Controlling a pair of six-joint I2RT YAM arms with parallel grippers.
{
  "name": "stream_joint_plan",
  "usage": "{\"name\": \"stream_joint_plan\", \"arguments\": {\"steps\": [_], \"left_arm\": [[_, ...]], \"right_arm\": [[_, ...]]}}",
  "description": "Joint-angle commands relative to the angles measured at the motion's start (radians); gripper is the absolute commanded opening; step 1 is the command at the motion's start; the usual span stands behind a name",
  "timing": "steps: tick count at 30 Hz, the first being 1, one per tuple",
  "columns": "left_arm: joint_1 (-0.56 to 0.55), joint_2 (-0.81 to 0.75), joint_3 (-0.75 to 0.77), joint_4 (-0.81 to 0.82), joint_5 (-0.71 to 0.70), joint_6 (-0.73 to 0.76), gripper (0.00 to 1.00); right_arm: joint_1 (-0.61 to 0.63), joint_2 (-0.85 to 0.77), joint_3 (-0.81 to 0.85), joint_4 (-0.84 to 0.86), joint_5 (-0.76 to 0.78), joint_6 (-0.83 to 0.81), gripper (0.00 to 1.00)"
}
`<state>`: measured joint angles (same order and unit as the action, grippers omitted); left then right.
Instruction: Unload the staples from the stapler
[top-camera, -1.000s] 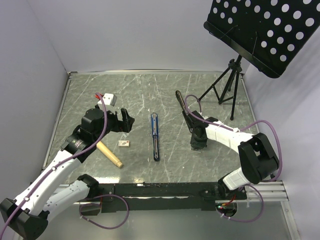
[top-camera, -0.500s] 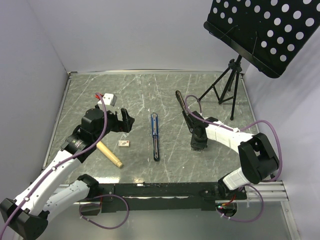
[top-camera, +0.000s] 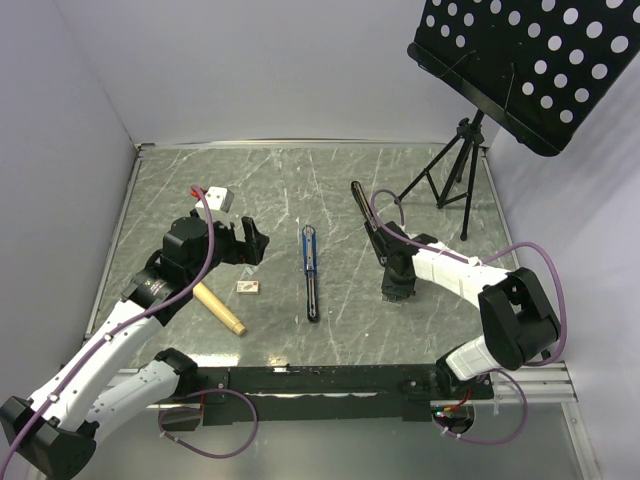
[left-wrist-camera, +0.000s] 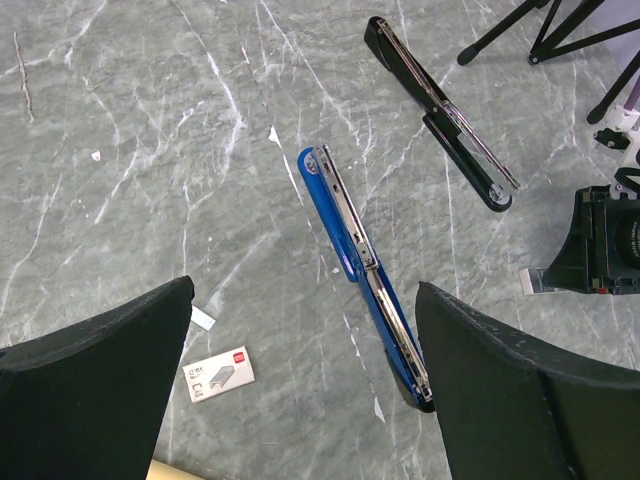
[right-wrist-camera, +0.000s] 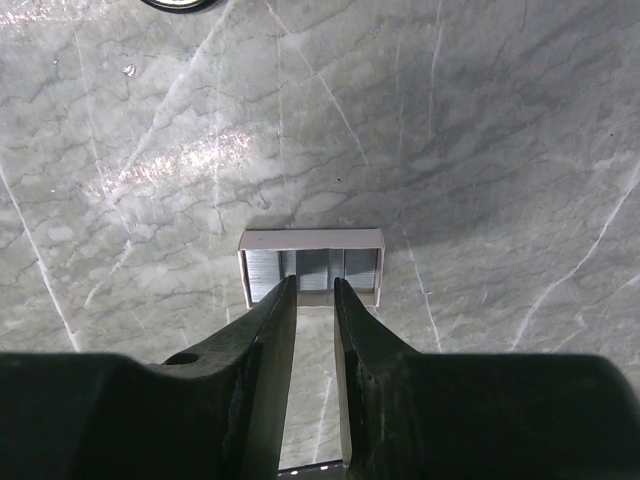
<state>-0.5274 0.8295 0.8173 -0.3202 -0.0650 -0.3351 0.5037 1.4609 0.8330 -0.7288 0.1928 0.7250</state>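
Blue stapler (left-wrist-camera: 345, 230) opened flat, right gripper (right-wrist-camera: 314, 284) — barely parted — over staple box (right-wrist-camera: 310, 239)

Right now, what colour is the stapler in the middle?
The stapler is blue with a silvery rail, clearest in the left wrist view.

Left arm (top-camera: 95, 365): rounded white link shells with black joint housings between them.
Right arm (top-camera: 450, 268): the same white shells, with a bulky black block (top-camera: 515, 320) at the elbow.
Cables: a thin purple cable (top-camera: 525, 244) runs along each arm, and more purple loops hang below the bases.
Left gripper (top-camera: 250, 243): black body; the fingers (left-wrist-camera: 90, 380) are broad, matte black and round-edged, with pale scuffs.
Right gripper (top-camera: 397, 292): black; the fingers (right-wrist-camera: 255, 340) are matte black and taper to narrow tips.
Mount: a black bar (top-camera: 320, 380) along the worktop's near edge, with a silver rail (top-camera: 545, 385) at its right end.
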Motion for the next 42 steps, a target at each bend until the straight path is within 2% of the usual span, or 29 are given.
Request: {"name": "stream_joint_plan", "arguments": {"steps": [1,6,13,16,20,23,24,27,29,32,36,42], "left_arm": [[-0.005,-0.012,-0.004,0.029,0.001,-0.002,0.97],[-0.005,0.0,-0.001,0.02,-0.048,-0.024,0.97],[-0.002,0.081,0.043,-0.04,-0.197,-0.189,0.97],[0.029,0.201,0.077,-0.118,-0.21,-0.24,0.97],[0.162,0.328,0.097,-0.196,-0.141,-0.369,0.99],[0.228,0.407,0.098,-0.256,-0.127,-0.517,0.87],[0.231,0.427,0.111,-0.27,-0.137,-0.585,0.8],[0.231,0.561,0.181,-0.347,-0.167,-0.677,0.76],[0.23,0.62,0.229,-0.416,-0.186,-0.737,0.67],[0.225,0.695,0.296,-0.451,-0.202,-0.803,0.65],[0.201,0.732,0.304,-0.447,-0.222,-0.875,0.66],[0.176,0.796,0.292,-0.398,-0.199,-0.886,0.65]], "right_arm": [[-0.008,-0.031,0.035,-0.024,0.005,0.011,0.29],[-0.008,-0.082,0.051,-0.037,-0.015,0.002,0.29],[-0.008,-0.207,0.048,0.008,-0.018,-0.087,0.27],[-0.01,-0.267,0.041,0.052,-0.087,-0.145,0.26],[-0.008,-0.391,-0.009,0.146,-0.187,-0.228,0.27],[-0.007,-0.456,-0.031,0.198,-0.246,-0.242,0.29],[-0.008,-0.467,-0.032,0.207,-0.256,-0.243,0.29],[-0.008,-0.488,-0.025,0.206,-0.274,-0.254,0.3],[-0.007,-0.497,-0.015,0.203,-0.273,-0.268,0.31],[-0.007,-0.513,-0.015,0.216,-0.266,-0.28,0.31],[-0.005,-0.525,-0.029,0.236,-0.273,-0.276,0.31],[-0.007,-0.551,-0.06,0.249,-0.294,-0.276,0.31]]}}
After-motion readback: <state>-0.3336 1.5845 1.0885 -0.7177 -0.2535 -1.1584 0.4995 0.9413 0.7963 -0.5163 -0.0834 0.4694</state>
